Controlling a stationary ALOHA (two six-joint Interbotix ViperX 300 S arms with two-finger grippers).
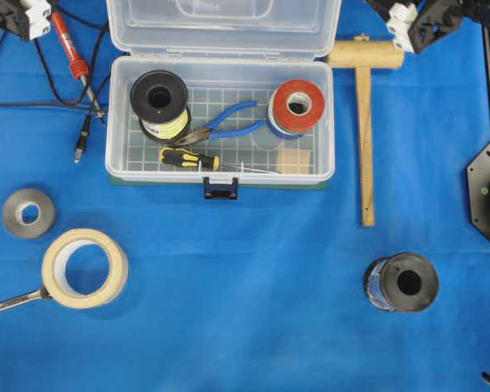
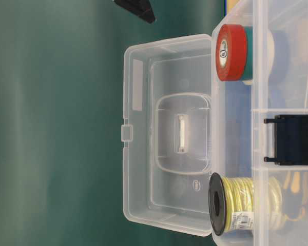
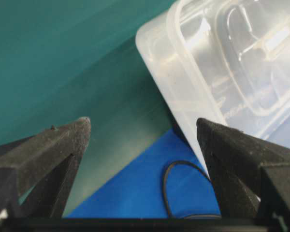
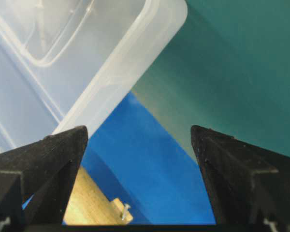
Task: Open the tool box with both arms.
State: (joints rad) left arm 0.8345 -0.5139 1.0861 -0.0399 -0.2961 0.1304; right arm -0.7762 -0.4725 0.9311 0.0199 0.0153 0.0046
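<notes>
The tool box [image 1: 220,122] is sitting near the far middle of the blue surface [image 1: 245,278], and its clear lid [image 1: 224,24] is standing fully open behind the base; the dark blue latch [image 1: 220,189] is hanging free at the front edge. By this evidence the opening step is judged complete. The left gripper [image 3: 144,130] is showing its fingers spread wide and grasping nothing, with the lid's corner and a black cable [image 3: 176,188] lying beyond it. The right gripper [image 4: 139,133] is likewise spread and empty, facing the lid's other corner above the wooden mallet [image 1: 364,106]. In the overhead view both arms are sitting at the far corners, apart from the box. Inside the base, a wire spool [image 1: 159,102], blue-handled pliers [image 1: 229,122], a screwdriver [image 1: 189,158] and a red tape roll [image 1: 296,106] are resting loose. Risks from here: the lid is appearing to stand without support, so a bump from either arm moving near it could be swinging it shut again. The left arm could be snagging the cable or the soldering iron [image 1: 69,45] nearby, dragging them against the box. The right arm could be catching the mallet head.
</notes>
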